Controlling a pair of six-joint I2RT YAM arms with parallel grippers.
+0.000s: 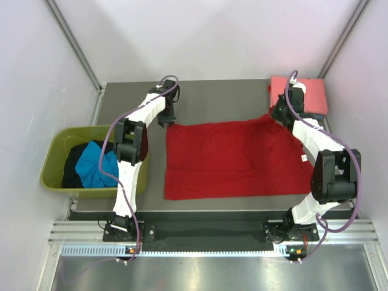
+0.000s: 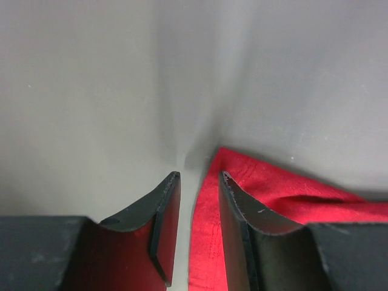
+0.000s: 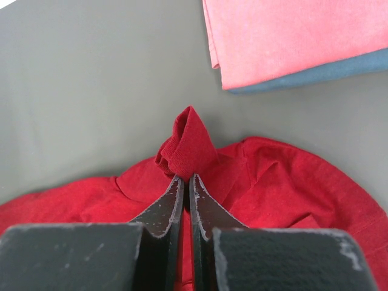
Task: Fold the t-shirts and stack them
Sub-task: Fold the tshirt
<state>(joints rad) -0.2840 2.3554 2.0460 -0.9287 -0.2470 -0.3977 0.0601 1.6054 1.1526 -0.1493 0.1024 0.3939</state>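
The right pincer (image 3: pixel 185 179) is clamping shut on a bunched fold of the red shirt (image 1: pixel 236 157), right at its far right corner. The left pincer (image 2: pixel 200 174) is hovering jaws apart at the far left corner, with cloth showing in the gap and nothing pinched as far as I can tell. The red shirt is lying flat in the middle of the bench (image 3: pixel 91 91), long axis running left to right, its body spreading from both pincers toward the arm bases. So the fold is looking like a pull toward the near edge, and the left side is needing a grip first. Just beyond the right pincer, a folded pink shirt (image 3: pixel 291 36) is sitting on a blue shirt (image 3: pixel 339 70). More are waiting in the green tub (image 1: pixel 51 163).
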